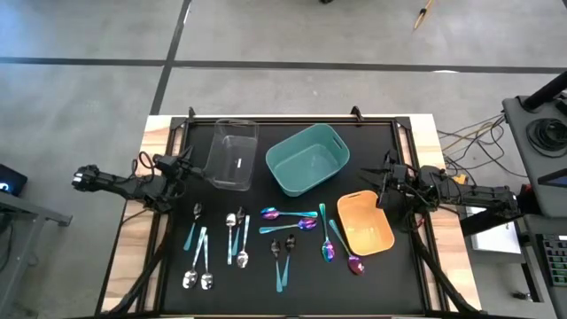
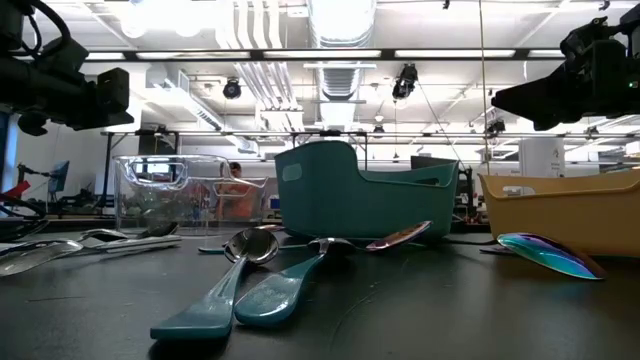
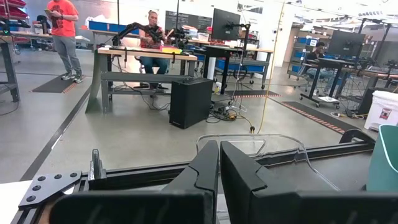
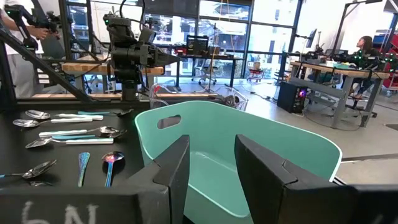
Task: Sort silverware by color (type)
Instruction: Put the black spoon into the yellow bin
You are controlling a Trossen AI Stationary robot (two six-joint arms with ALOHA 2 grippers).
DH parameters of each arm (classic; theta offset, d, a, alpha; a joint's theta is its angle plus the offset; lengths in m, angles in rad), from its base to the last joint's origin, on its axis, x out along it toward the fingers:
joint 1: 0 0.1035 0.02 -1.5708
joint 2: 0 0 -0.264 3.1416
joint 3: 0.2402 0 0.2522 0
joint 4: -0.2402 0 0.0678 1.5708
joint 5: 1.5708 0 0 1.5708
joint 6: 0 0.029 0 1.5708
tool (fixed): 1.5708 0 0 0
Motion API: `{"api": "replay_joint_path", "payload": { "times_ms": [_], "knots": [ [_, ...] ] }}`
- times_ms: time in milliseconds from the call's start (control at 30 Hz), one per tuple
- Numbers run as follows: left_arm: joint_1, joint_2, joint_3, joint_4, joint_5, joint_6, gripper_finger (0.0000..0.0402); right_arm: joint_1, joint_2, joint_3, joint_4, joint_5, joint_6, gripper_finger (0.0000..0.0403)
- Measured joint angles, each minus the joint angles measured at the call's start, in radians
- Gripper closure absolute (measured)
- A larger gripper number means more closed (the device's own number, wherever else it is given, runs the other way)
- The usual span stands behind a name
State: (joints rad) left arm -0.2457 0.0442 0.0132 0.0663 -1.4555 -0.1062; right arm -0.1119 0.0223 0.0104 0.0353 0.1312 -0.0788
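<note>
Sorting hasn't started, by the look of it: all the silverware (image 1: 266, 239) lies loose on the black table (image 1: 407, 275) in the lower middle of the high view, and the three bins sit above it and to its right, apparently waiting to take one kind each. The clear bin (image 1: 232, 153) is upper left, the teal bin (image 1: 307, 159) centre, the orange bin (image 1: 365, 221) right. Left gripper (image 1: 183, 165) hangs by the clear bin, clenched on nothing. Right gripper (image 1: 386, 188) hangs just above the orange bin, fingers parted, nothing between them. Both look parked clear of the pile. Silver spoons (image 1: 198, 278) are lower left, teal-handled pieces (image 1: 282, 266) centre, purple-blue ones (image 1: 288, 213) beside the orange bin. The exact count is hard to make out, pieces overlap. The low view shows only part of each arm.
</note>
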Motion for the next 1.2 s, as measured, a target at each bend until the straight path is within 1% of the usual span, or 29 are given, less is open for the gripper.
{"api": "replay_joint_path", "payload": {
  "times_ms": [67, 100, 200, 233, 300, 400, 433, 467, 567, 600, 633, 700, 767, 867, 967, 1067, 1200],
  "knots": [
    [0.0, 0.0, 0.0, 0.0, 0.0, 0.0, 0.0401, 0.0, 0.0, 0.0, 0.0, -0.001, 0.028, 0.0284],
    [0.0, 0.0, 0.0, 0.0, 0.0, 0.0, 0.0402, 0.0, 0.0, 0.0, 0.0, -0.005, 0.088, 0.0284],
    [0.0, 0.0, 0.0, 0.0, 0.0, 0.0, 0.0401, 0.0, 0.0, 0.0, 0.005, -0.024, 0.399, 0.0284],
    [0.0, 0.0, 0.0, 0.0, 0.0, 0.0, 0.0401, 0.0, 0.0, 0.0, 0.01, -0.024, 0.476, 0.0284],
    [0.0, 0.0, 0.0, 0.0, 0.0, 0.0, 0.0401, 0.001, 0.0, 0.0, 0.018, -0.036, 0.545, 0.0284],
    [0.0, 0.0, 0.0, 0.003, 0.0, -0.006, 0.0401, 0.008, 0.003, 0.0, 0.022, -0.085, 0.591, 0.0284],
    [0.0, 0.0, 0.0, 0.013, 0.007, -0.044, 0.0401, 0.01, 0.005, 0.0, 0.027, -0.086, 0.607, 0.0284],
    [0.0, 0.0, 0.0, 0.04, 0.031, -0.14, 0.0402, 0.012, 0.008, 0.0, 0.031, -0.086, 0.618, 0.0284],
    [0.0, -0.001, 0.0, 0.131, 0.198, -0.578, 0.0401, 0.016, 0.035, 0.0, 0.073, -0.08, 0.645, 0.0284],
    [0.003, 0.0, 0.0, 0.152, 0.221, -0.651, 0.0401, 0.016, 0.048, 0.0, 0.096, -0.08, 0.646, 0.0284],
    [0.007, 0.002, 0.0, 0.175, 0.228, -0.673, 0.0401, 0.016, 0.064, 0.0, 0.129, -0.079, 0.645, 0.0284],
    [0.008, 0.004, 0.0, 0.203, 0.283, -0.633, 0.0401, 0.016, 0.101, 0.0, 0.205, -0.078, 0.63, 0.0284],
    [0.008, 0.016, 0.0, 0.227, 0.379, -0.571, 0.0401, 0.016, 0.148, 0.001, 0.283, -0.078, 0.594, 0.0284],
    [0.007, 0.048, 0.0, 0.313, 0.551, -0.511, 0.0401, 0.014, 0.224, 0.027, 0.287, -0.077, 0.563, 0.0284],
    [0.007, 0.111, 0.0, 0.466, 0.686, -0.434, 0.0401, 0.014, 0.296, 0.061, 0.289, -0.077, 0.536, 0.0284],
    [0.007, 0.194, 0.0, 0.633, 0.764, -0.331, 0.0401, 0.014, 0.371, 0.103, 0.287, -0.077, 0.508, 0.0284],
    [0.007, 0.323, 0.0, 0.81, 0.793, -0.269, 0.0401, 0.014, 0.452, 0.183, 0.248, -0.079, 0.477, 0.0284]
  ]
}}
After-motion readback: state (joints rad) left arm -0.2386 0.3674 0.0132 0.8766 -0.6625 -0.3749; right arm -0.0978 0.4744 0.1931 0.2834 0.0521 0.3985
